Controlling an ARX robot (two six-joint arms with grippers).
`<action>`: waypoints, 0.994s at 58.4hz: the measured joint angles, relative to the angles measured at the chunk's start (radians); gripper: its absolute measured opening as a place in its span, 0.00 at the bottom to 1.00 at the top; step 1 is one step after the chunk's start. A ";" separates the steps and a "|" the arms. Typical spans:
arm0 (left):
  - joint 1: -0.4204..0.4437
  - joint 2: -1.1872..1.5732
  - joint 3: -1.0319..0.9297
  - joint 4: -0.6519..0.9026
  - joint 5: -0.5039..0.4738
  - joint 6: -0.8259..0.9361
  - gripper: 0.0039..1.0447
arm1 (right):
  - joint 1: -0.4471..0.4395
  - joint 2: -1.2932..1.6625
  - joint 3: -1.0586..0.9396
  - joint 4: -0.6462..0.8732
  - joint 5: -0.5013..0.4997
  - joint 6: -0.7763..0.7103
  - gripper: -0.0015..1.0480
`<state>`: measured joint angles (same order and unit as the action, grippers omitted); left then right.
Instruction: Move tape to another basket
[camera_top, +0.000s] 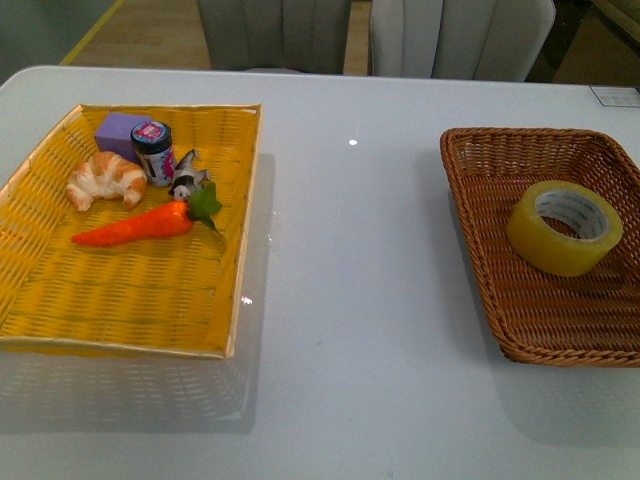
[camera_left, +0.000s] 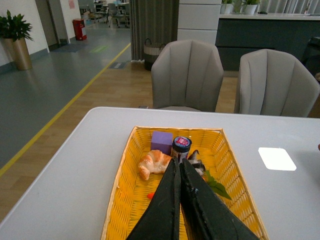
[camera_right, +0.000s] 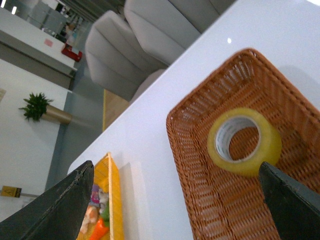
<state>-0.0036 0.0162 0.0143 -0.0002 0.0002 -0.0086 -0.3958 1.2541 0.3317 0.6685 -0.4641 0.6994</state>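
The left gripper (camera_left: 179, 162) had its two black jaws pressed flat against each other along their length, tapering to a closed tip. The right gripper (camera_right: 175, 167) stood with its dark jaws spread wide apart, gripping nothing.

Surface (camera_top: 350, 300) between yellow basket (camera_top: 120, 290) and brown basket (camera_top: 560, 320): open lane. Brown basket: tape (camera_top: 563, 228) mid-floor; near end free.

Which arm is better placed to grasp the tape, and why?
Right. The right gripper is open, and the tape in the brown basket shows between its fingers in its wrist view. The left gripper is shut, short of the yellow basket across the table.
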 joint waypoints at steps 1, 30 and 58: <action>0.000 0.000 0.000 0.000 0.000 0.000 0.01 | 0.002 -0.001 -0.009 0.035 0.018 -0.045 0.89; 0.000 -0.001 0.000 0.000 0.000 0.000 0.01 | 0.221 -0.309 -0.283 0.212 0.298 -0.681 0.02; 0.000 -0.001 0.000 0.000 0.000 0.000 0.01 | 0.390 -0.727 -0.309 -0.150 0.461 -0.694 0.02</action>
<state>-0.0036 0.0154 0.0143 -0.0002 0.0002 -0.0086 -0.0059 0.5270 0.0227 0.5186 -0.0029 0.0059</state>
